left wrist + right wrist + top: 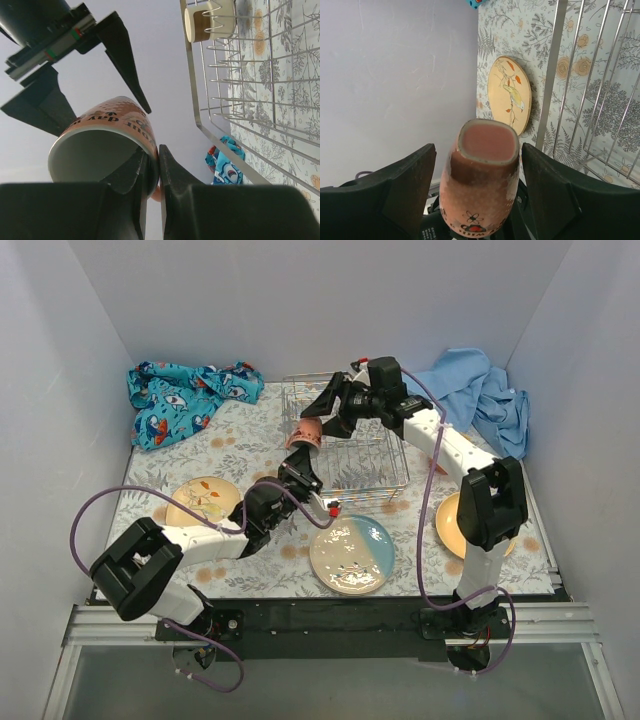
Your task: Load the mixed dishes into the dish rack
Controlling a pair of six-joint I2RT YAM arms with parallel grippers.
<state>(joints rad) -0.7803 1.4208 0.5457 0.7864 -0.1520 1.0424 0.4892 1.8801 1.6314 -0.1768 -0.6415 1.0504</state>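
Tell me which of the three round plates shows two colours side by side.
The cream-and-light-blue round plate, the middle one; the tan plate has a floral motif, the yellow-orange plate is plain.

Mug (305, 433) beside dish rack's (372, 472) left edge, one plate (350, 555) before the rack.

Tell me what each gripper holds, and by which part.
The left gripper pinches the pinkish-orange printed ceramic mug by its rim, one finger inside, one outside. The right gripper is open astride the mug's base, gripping nothing.
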